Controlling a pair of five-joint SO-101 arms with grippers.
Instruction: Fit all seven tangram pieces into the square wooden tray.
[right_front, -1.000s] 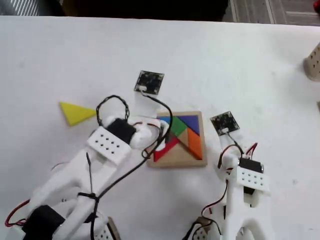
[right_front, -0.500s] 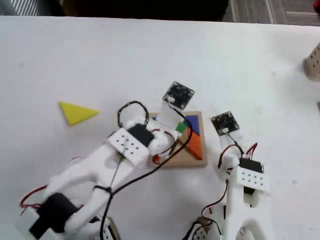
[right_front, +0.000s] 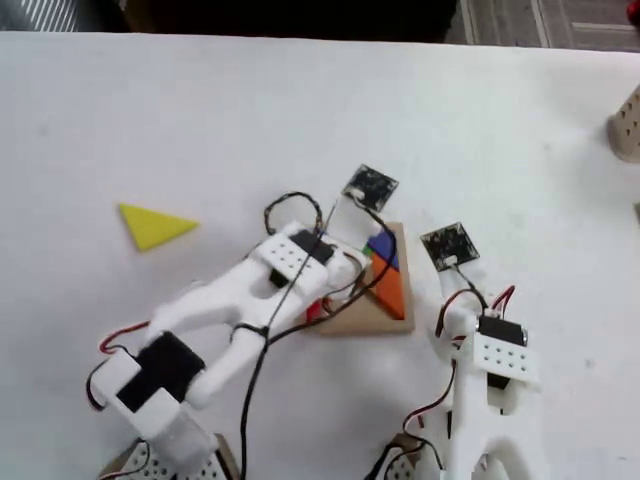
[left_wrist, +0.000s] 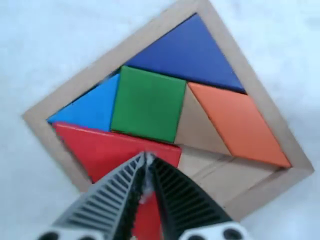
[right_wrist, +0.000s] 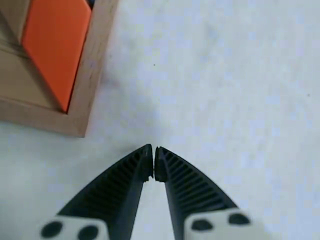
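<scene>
Over the square wooden tray (left_wrist: 248, 87), the left gripper (left_wrist: 146, 159) is hovering pinched closed and empty, tips at the red triangle (left_wrist: 107, 150). Beside it the green square (left_wrist: 148, 105), pale-blue triangle (left_wrist: 90, 106), large blue triangle (left_wrist: 187, 55) and orange parallelogram (left_wrist: 235, 122) are sitting seated; one bare gap is waiting. At nine o'clock, well apart, the yellow triangle (right_front: 152, 225) is lying loose.
</scene>
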